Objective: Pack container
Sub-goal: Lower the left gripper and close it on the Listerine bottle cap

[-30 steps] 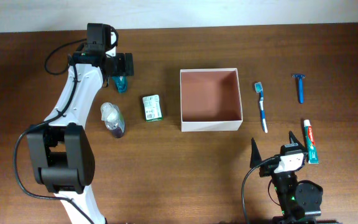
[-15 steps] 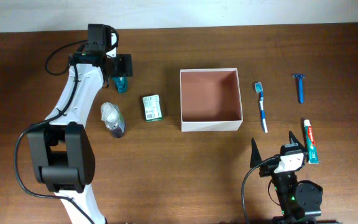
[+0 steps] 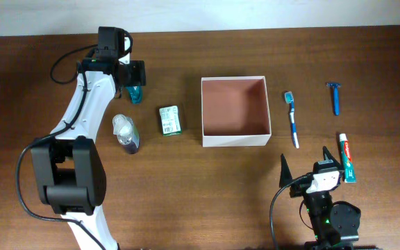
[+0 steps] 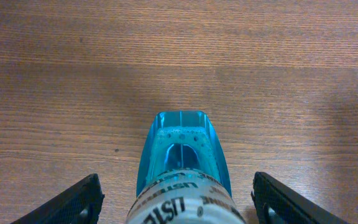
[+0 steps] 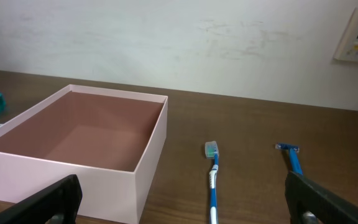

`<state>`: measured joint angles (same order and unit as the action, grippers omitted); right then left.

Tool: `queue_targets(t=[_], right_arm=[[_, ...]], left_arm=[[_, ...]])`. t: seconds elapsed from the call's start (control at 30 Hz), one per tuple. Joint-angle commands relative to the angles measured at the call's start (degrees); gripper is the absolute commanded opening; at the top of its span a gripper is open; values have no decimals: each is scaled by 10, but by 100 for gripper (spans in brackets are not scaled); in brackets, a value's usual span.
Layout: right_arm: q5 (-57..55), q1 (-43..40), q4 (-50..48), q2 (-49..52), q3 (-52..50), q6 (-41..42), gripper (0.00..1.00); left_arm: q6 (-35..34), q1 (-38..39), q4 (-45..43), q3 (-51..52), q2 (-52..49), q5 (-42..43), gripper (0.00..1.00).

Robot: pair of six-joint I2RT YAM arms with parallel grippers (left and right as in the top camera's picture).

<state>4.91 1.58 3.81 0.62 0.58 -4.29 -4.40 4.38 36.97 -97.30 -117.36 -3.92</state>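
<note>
The container (image 3: 235, 141) is a square white box with a pinkish-brown inside, standing open at the table's middle; it also shows at the left of the right wrist view (image 5: 73, 186). A blue mouthwash bottle (image 3: 135, 95) lies at the back left. My left gripper (image 3: 135, 82) straddles it. In the left wrist view the bottle (image 4: 182, 155) lies between the fingers (image 4: 73, 202) with a gap on each side, so the left gripper (image 4: 178, 205) is open. My right gripper (image 3: 303, 156) rests open and empty near the front edge, facing the container (image 5: 179, 199).
A green soap box (image 3: 169, 119) and a clear pump bottle (image 3: 126, 133) lie left of the container. To its right are a blue toothbrush (image 3: 292, 119), a blue razor (image 3: 335, 98) and a toothpaste tube (image 3: 347, 157). A white wall runs behind the table.
The left jaws look slightly narrower around the mouthwash bottle. The arms and all objects stay where they were.
</note>
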Motion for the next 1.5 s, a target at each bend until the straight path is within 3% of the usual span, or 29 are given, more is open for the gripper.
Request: queue_targets(t=[0.0, 0.83, 0.97, 1.27, 1.33, 1.47], right_arm=[[-7, -2, 3, -4, -3, 3, 98], [-7, -2, 3, -4, -3, 3, 99], [-7, -2, 3, -4, -3, 3, 98], [-7, -2, 3, -4, -3, 3, 98], [-7, -2, 3, -4, -3, 3, 99], [-7, -2, 3, -4, -3, 3, 98]], left_arm=[[-3, -4, 1, -11, -9, -7, 79], [1, -4, -16, -12, -35, -6, 75], [1, -4, -15, -19, -35, -6, 69], [1, -4, -5, -34, -35, -4, 48], [1, -4, -1, -34, -35, -4, 40], [1, -4, 0, -34, -35, -4, 33]])
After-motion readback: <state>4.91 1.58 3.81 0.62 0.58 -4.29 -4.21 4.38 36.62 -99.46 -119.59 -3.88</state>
